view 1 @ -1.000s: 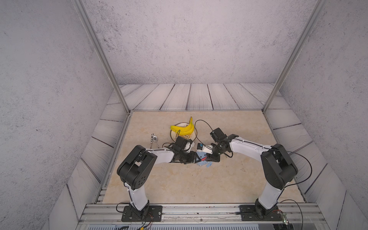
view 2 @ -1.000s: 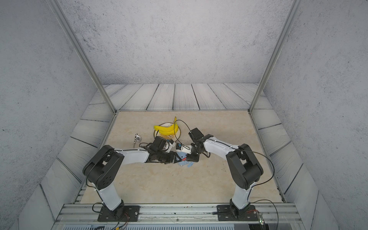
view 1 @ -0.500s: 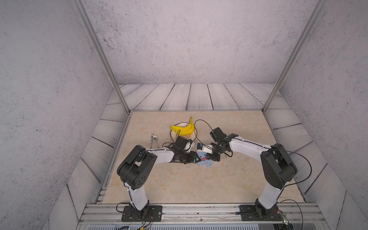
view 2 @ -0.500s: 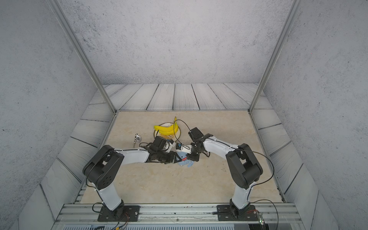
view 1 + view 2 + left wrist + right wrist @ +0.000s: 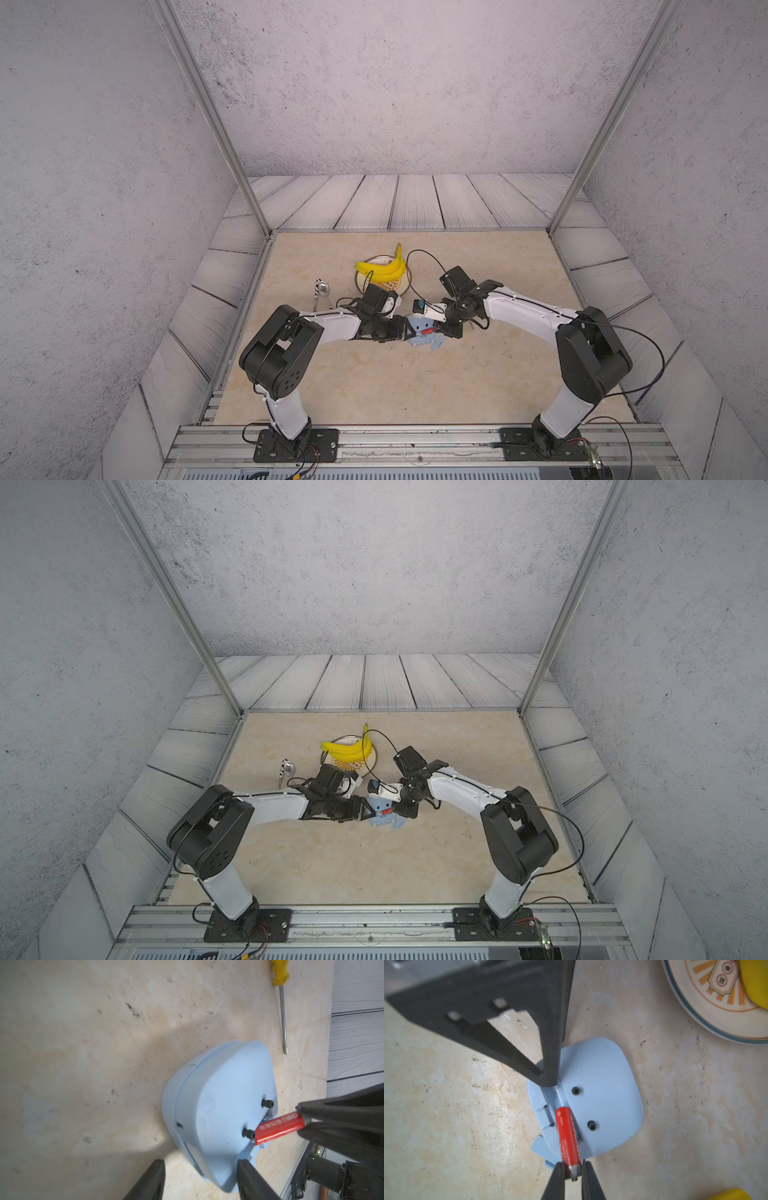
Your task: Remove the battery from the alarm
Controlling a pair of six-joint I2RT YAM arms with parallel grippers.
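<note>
So right gripper pinches the battery by its tip only — could slip; left gripper looks released, so the alarm may lift too.

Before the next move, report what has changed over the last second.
The right gripper has closed on the battery at its metal end; the battery sticks partly out of the slot in the alarm. The left gripper has opened a little wider, jaws apart at the alarm. The alarm, the plate and the bananas stayed in place.
</note>
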